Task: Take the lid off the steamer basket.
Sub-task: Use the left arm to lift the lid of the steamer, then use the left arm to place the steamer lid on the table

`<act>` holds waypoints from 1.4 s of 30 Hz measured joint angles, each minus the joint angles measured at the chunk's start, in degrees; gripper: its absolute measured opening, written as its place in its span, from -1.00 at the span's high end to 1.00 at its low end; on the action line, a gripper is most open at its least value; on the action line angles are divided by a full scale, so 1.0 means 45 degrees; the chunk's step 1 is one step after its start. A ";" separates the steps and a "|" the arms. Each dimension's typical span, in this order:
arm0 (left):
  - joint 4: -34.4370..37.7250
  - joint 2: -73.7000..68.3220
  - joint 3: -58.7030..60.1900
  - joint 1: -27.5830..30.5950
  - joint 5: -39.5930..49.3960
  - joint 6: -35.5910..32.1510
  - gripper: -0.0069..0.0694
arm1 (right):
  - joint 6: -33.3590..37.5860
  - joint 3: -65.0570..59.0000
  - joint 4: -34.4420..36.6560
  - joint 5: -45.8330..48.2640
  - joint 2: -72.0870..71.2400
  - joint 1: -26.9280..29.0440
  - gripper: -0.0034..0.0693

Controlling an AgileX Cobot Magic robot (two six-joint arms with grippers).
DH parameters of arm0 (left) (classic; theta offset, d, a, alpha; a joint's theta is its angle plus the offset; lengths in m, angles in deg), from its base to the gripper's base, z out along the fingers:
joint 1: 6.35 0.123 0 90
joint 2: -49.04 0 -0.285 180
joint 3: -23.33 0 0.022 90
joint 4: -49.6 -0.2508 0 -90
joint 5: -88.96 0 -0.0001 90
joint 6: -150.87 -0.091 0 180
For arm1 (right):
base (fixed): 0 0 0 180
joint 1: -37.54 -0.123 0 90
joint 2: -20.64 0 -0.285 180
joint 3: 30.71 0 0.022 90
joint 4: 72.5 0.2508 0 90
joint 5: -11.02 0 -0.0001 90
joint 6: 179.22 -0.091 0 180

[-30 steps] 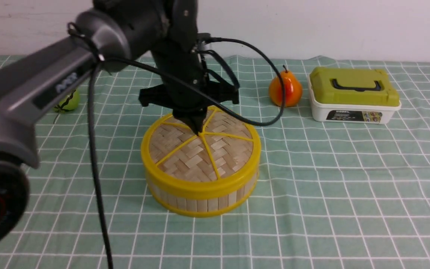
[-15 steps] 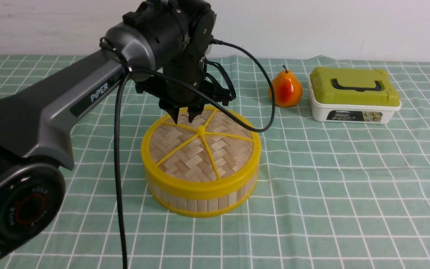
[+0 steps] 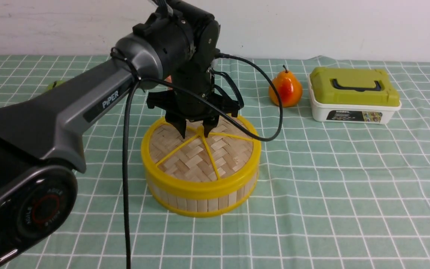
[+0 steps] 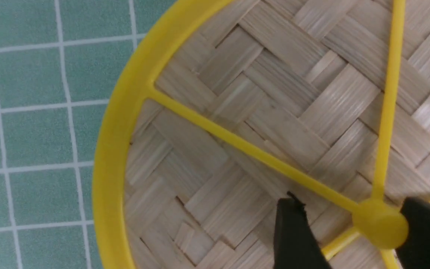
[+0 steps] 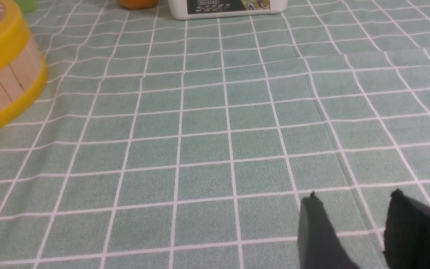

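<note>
The lid (image 3: pixel 200 153), woven bamboo with a yellow rim and spokes, sits on the steamer basket (image 3: pixel 200 203) in the middle of the cloth. My left gripper (image 3: pixel 194 132) points down over the lid's centre and is open. Its two black fingers stand on either side of the yellow knob (image 4: pixel 381 224), and one finger looks close against it. In the left wrist view the left gripper (image 4: pixel 349 201) has a wide gap on the knob's other side. My right gripper (image 5: pixel 355 194) hovers low over bare cloth, open and empty, with the steamer basket (image 5: pixel 2 89) far off to its side.
An orange pear (image 3: pixel 285 89) and a white box with an olive-green lid (image 3: pixel 353 95) stand at the back right. A green fruit (image 3: pixel 52 85) peeks out behind my left arm. A black cable (image 3: pixel 125 168) hangs from that arm, left of the basket.
My left gripper was shut with its tips on the knob. It drew back a little, opened wide, and now straddles the knob. The lid has not moved.
</note>
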 joint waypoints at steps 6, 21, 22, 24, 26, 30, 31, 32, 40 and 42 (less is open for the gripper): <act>0.0021 -0.0097 -0.0044 -0.0013 -0.0045 -0.0178 -0.12 | 0.0000 0.0000 0.0000 0.0000 0.0000 0.0000 0.24; 0.0474 -0.0097 -0.0097 -0.0013 -0.0221 -0.0902 0.54 | 0.0000 0.0000 0.0000 0.0000 0.0000 0.0000 0.24; 0.0474 -0.0097 -0.0097 -0.0013 -0.0236 -0.0906 0.54 | 0.0000 0.0000 0.0000 0.0000 0.0000 0.0000 0.24; 0.0474 -0.0097 -0.0097 -0.0013 -0.0236 -0.0917 0.54 | 0.0000 0.0000 0.0000 0.0000 0.0000 0.0000 0.24; 0.0474 -0.0075 -0.0100 -0.0013 -0.0213 -0.0917 0.54 | 0.0000 0.0000 0.0000 0.0000 0.0000 0.0000 0.24; 0.0544 0.0074 -0.0390 -0.0013 0.0041 -0.1071 0.54 | 0.0000 0.0000 0.0000 0.0000 0.0000 0.0000 0.24; 0.0582 0.0168 -0.0528 -0.0001 0.0041 -0.1176 0.54 | 0.0000 0.0000 0.0000 0.0000 0.0000 0.0000 0.24; 0.0597 0.0187 -0.0562 -0.0001 0.0041 -0.1238 0.54 | 0.0000 0.0000 0.0000 0.0000 0.0000 0.0000 0.24; 0.0593 0.2414 -0.2138 0.0029 0.0041 -0.2263 0.54 | 0.0000 0.0000 0.0000 0.0000 0.0000 0.0000 0.24; 0.0545 0.2938 -0.2176 0.0129 0.0041 -0.2473 0.54 | 0.0000 0.0000 0.0000 0.0000 0.0000 0.0000 0.24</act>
